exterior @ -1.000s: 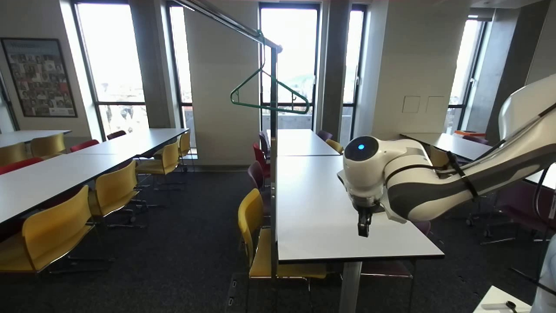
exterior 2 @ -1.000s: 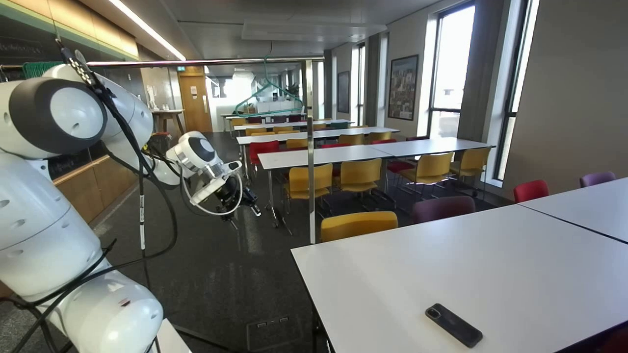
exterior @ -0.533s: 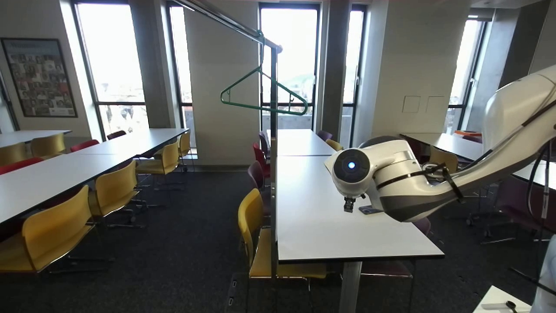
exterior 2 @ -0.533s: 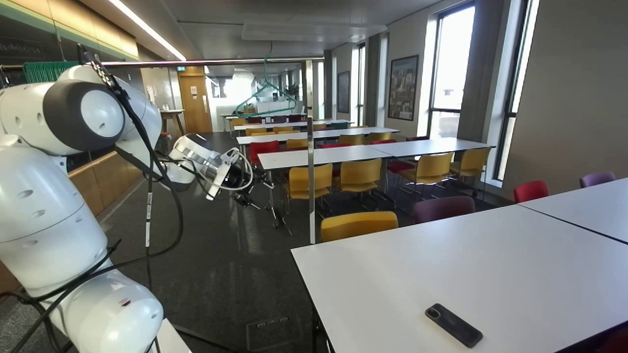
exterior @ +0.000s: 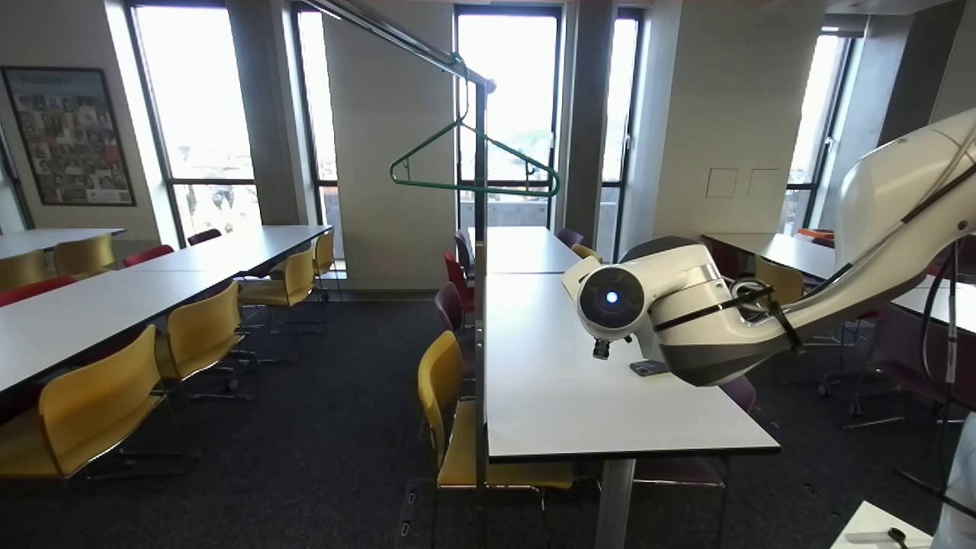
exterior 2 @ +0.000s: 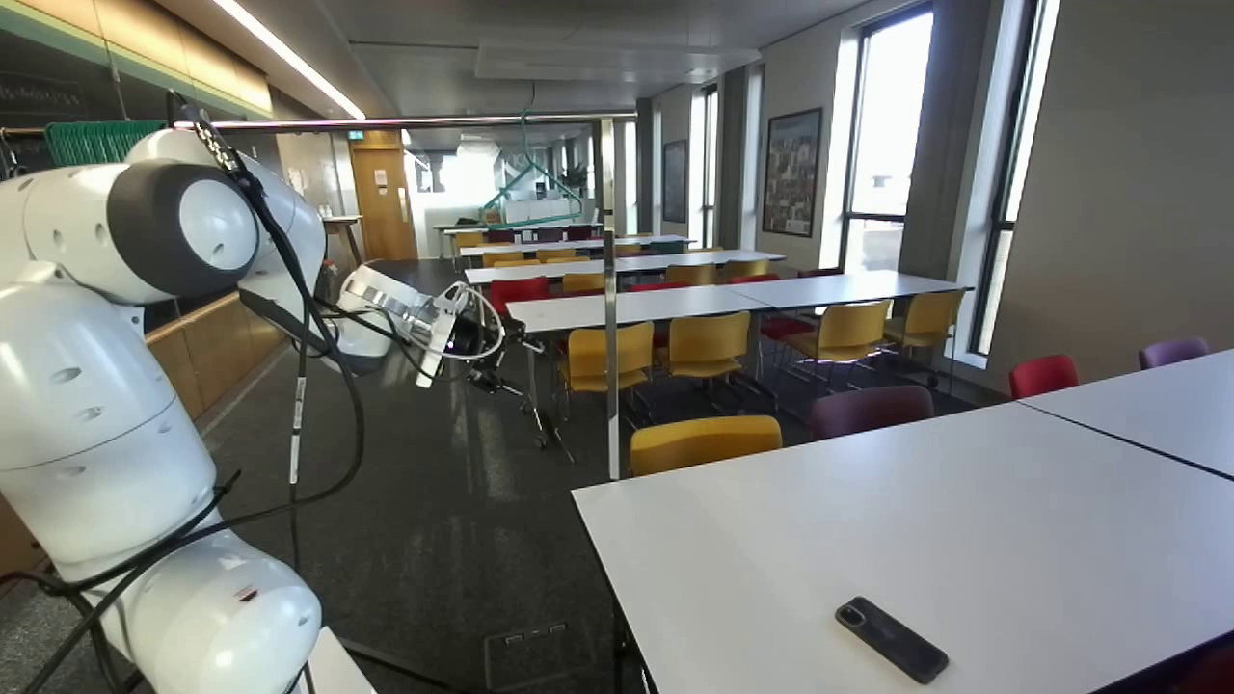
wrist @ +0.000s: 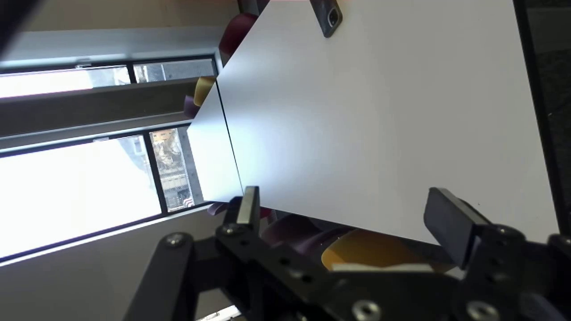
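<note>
My black gripper point(wrist: 343, 198) stands wide open in the wrist view, its two fingers far apart with only air between them. In both exterior views the gripper point(exterior: 601, 349) hangs in the air, tilted downward, touching nothing. A green hanger point(exterior: 435, 184) hangs by its hook from a metal rail point(exterior 2: 434, 121), higher than the gripper. On the white table point(exterior 2: 771, 540) lies a dark phone point(exterior 2: 892, 639), apart from the gripper. The same phone point(wrist: 326, 18) shows at the top of the wrist view, partly cut off.
The rail's upright post point(exterior 2: 611, 366) stands near the table's corner. A yellow chair point(exterior: 438, 381) is tucked at the table's side. Several green hangers point(exterior 2: 101, 142) are bunched on the rail behind the arm. A loose black cable point(exterior 2: 357, 424) loops beside the arm.
The arm has moved forward and up, with the gripper rising. In an exterior view the phone has come out from behind the arm. The green hanger swings slightly. The gripper stays open.
</note>
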{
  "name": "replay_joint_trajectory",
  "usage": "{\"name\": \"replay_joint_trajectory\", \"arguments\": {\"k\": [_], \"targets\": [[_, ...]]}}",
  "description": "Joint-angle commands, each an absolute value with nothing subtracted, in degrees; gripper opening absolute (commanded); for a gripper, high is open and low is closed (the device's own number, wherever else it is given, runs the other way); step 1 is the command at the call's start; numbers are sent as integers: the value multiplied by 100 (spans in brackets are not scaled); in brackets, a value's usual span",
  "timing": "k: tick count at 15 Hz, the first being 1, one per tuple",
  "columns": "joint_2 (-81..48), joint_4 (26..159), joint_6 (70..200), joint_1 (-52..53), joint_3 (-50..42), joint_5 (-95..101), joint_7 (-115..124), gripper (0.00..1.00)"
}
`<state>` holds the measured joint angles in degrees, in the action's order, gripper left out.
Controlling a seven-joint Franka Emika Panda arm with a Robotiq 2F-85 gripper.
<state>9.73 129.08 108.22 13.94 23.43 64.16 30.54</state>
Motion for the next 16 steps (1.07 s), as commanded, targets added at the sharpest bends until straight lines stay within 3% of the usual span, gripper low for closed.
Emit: {"name": "replay_joint_trajectory", "arguments": {"k": [1, 16], "targets": [[952, 12892, 10785, 1550, 2206, 6431, 3060, 100], [-133, 11592, 9608, 1960, 2331, 10635, 1751, 100]]}}
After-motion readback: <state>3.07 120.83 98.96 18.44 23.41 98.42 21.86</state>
